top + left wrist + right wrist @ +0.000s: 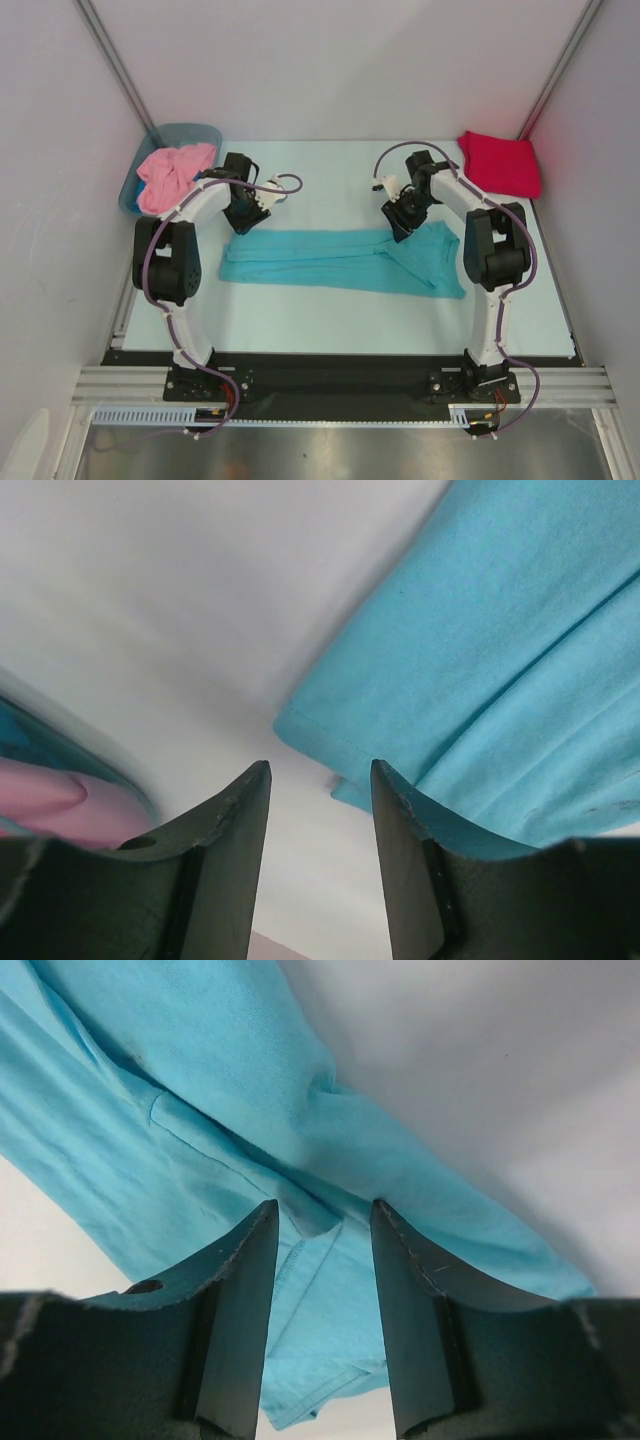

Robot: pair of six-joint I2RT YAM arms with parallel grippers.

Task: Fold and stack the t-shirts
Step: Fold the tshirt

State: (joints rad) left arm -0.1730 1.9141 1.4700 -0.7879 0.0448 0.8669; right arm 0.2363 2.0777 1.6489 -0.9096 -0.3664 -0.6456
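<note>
The turquoise t-shirt point(340, 258) lies folded into a long band across the middle of the desk point(330, 180), roughly parallel to the near edge. The crimson t-shirt point(500, 163) sits folded at the far right corner. The pink t-shirt point(172, 172) is crumpled in the tub point(185, 128) at the far left corner.

Left pincer point(320, 780) and right pincer point(322, 1220): fingers apart, holding nothing.

The cloth is judged light, limp and prone to sagging. Grip at the hemmed end corner on the left, and at the loose top fold on the right.

The wrist views show hem stitching and layer edges. Only the top view shows the overall layout.
</note>
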